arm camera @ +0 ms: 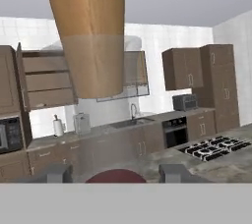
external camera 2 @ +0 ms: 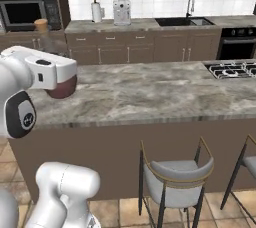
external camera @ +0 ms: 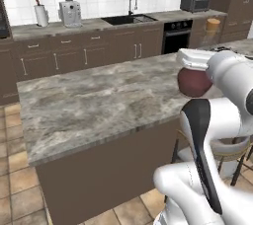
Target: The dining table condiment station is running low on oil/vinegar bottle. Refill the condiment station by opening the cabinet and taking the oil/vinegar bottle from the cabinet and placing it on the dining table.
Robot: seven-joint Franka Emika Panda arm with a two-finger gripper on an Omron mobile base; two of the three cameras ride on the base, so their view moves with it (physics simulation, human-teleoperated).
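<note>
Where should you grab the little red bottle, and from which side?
Grab the bottle just above its round red belly, coming in level from the side, one jaw on each flank. It stands upright; the belly is widest, the neck is thin, and the cork could pull out. The jaws hold it above the belly now.

1. No words, brand names, labels or numbers can be read on anything in these pictures.
2. The one sign-like mark is a small round white emblem on the dark cap of an arm joint [external camera 2: 20,115], below and behind the claw in the right base view; it is too small to make out.
</note>
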